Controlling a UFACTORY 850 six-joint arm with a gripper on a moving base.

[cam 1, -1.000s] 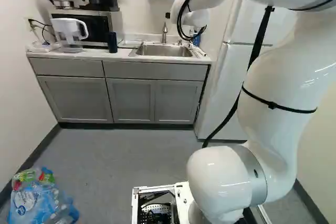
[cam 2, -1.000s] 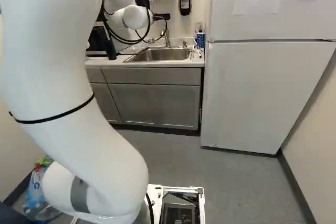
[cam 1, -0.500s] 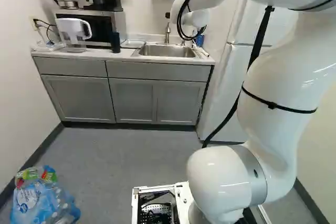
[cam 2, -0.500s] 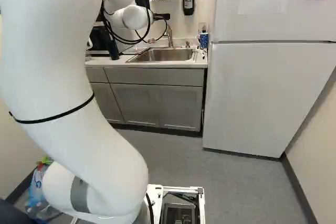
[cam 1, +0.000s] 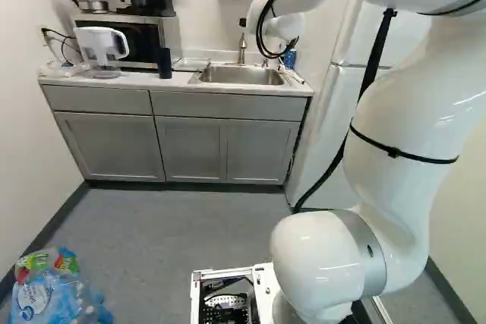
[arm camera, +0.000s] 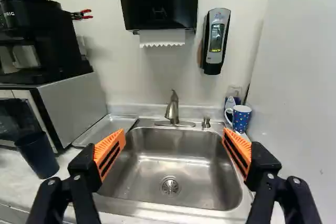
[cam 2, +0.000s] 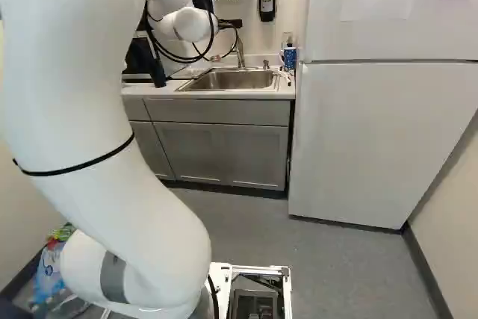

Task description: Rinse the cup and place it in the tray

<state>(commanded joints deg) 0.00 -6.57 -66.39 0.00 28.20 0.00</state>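
In the right base view the gripper (cam 2: pixel 231 24) shows as a dark part beyond the wrist. In the wrist view the gripper (arm camera: pixel 173 150) stands open before the sink (arm camera: pixel 170 169), its orange pads (arm camera: pixel 109 153) wide apart with nothing between them. A blue dotted mug (arm camera: pixel 241 118) with a white handle stands upright behind the sink's right corner, beside the fridge. The shallow metal tray (arm camera: pixel 106 128) lies flat between sink and microwave. A dark tumbler (arm camera: pixel 38 155) stands on the counter before the microwave. The faucet (arm camera: pixel 172 109) rises at the sink's back edge.
A clear glass (arm camera: pixel 234 92) is behind the mug. Microwave (arm camera: pixel 71 103) and coffee maker are left of the tray; the fridge (cam 2: pixel 385 140) bounds the right. Towel and soap dispensers (arm camera: pixel 214 40) hang above. Bottled water (cam 1: pixel 57 294) lies on the floor at left.
The base has moved slightly, shifting the room in both base views; counter and sink look slightly larger than a second ago. The arm holds its pose against its lowest joint.
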